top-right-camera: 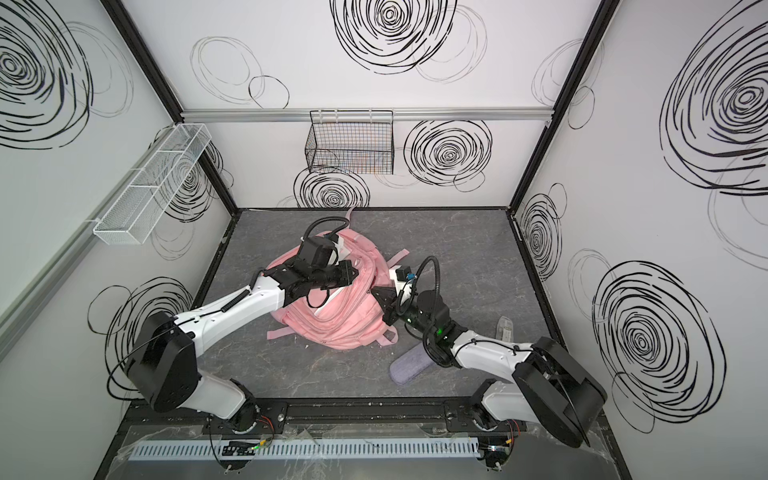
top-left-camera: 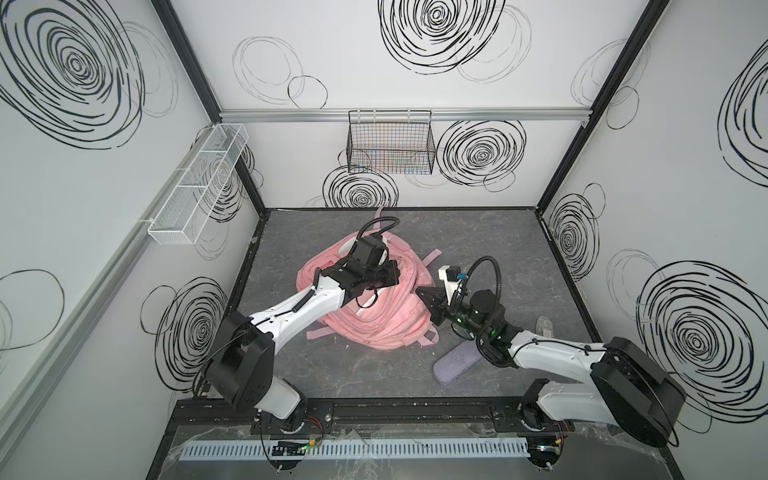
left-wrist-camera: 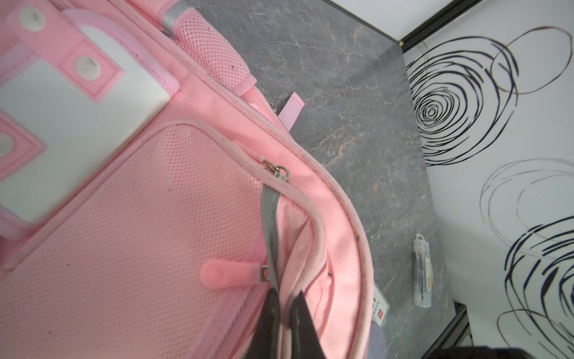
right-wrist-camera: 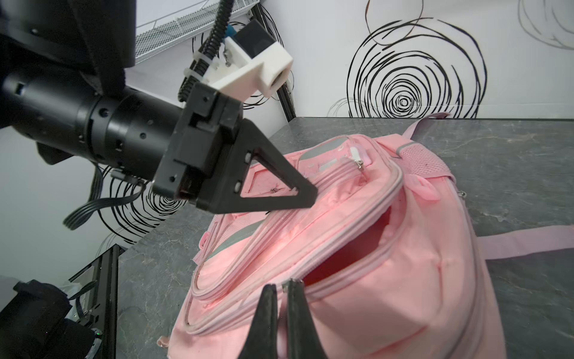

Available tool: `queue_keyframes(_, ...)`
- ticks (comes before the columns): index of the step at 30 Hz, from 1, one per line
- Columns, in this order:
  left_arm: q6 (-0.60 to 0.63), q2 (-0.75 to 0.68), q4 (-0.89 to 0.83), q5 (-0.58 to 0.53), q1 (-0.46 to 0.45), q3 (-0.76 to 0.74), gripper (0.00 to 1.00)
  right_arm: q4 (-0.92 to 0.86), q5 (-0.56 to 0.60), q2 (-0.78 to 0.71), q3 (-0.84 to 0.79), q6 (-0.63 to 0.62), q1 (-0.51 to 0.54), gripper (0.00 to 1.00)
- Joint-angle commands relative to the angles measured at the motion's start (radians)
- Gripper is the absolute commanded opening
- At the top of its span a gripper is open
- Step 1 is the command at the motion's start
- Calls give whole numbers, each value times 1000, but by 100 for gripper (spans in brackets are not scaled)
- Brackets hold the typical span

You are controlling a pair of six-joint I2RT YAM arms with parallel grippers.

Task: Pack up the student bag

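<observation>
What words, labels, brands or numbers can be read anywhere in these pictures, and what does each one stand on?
No text can be read clearly anywhere.
Small white tag at the edge of the large pink fabric backpack: a red square mark and dark characters, too small and blurred to read.
Clear plastic case beside the backpack: no legible print.
Walls: only black scribbled spirals, no writing.

Behind and in front of the student bag (top-left-camera: 374, 332) the worktop (top-left-camera: 490, 237) is bare. To its right lie a grey-lilac pouch (top-left-camera: 455, 365) and a clear case (top-left-camera: 545, 328). 2 arms, left (top-left-camera: 299, 311) and right (top-left-camera: 552, 353), reach over it.
</observation>
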Motion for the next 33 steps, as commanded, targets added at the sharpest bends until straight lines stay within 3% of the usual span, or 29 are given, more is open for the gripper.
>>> queue_keyframes(1,-108,-32,129,-135,48,80,0,82,4,-16,-18,18,55,0)
queue_keyframes(15,-118,-10,98,-139,56,158,0,86,30,86,20,-54,254,0)
queue_keyframes(23,-153,-1,100,-134,62,159,0,136,70,266,123,-96,369,0)
queue_keyframes(33,-184,11,104,-86,66,160,0,186,88,502,308,-169,418,0)
